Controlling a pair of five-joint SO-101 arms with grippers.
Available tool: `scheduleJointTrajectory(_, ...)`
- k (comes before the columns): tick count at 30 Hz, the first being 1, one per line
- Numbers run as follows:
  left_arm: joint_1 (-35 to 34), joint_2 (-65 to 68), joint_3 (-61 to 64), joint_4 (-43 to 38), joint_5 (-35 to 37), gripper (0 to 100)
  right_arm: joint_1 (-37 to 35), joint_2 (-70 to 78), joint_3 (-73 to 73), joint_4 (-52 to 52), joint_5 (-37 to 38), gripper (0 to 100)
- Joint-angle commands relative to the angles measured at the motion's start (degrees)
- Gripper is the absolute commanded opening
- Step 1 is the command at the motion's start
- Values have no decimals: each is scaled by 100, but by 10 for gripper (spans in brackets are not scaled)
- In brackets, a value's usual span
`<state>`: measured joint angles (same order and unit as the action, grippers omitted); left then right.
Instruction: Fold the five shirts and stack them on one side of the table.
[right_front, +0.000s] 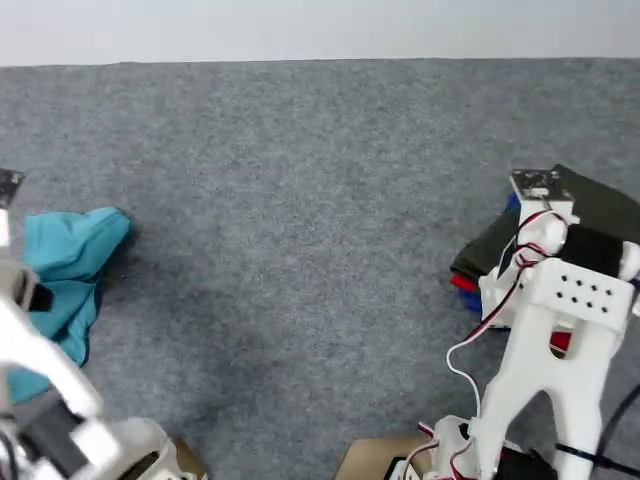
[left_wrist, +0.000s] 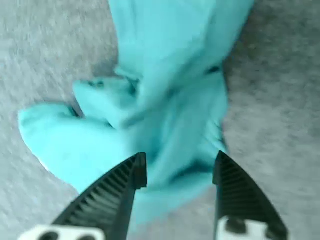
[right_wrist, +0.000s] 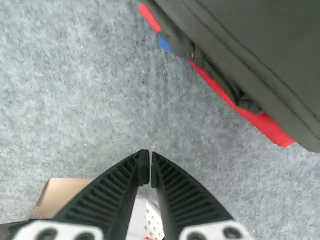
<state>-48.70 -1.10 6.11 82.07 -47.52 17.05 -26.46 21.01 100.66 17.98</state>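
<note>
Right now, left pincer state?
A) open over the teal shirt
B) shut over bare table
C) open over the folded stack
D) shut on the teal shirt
A: in the left wrist view the left pincer has its jaws spread wide apart, with the crumpled teal shirt lying on the table beneath it.

Two arms (right_front: 35, 355) (right_front: 550, 335), one shirt (right_front: 70, 255), one stack (right_front: 600, 205)

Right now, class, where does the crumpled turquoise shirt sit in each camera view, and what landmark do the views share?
High view: turquoise shirt crumpled near the picture's left edge.
Left wrist view: lying just beyond the open left gripper.
Right wrist view: looks instead at the folded stack.
Shared landmark: the grey felt table cover.
</note>
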Motion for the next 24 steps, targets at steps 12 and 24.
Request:
scheduleJointTrajectory(12, -18, 3288, -3266, 1011, -1653, 220, 66, -154, 35, 233, -35, 9)
scheduleJointTrajectory(24, 1064, 2866, -4681, 1793, -607, 4, 48, -198, 26, 233, -26, 9)
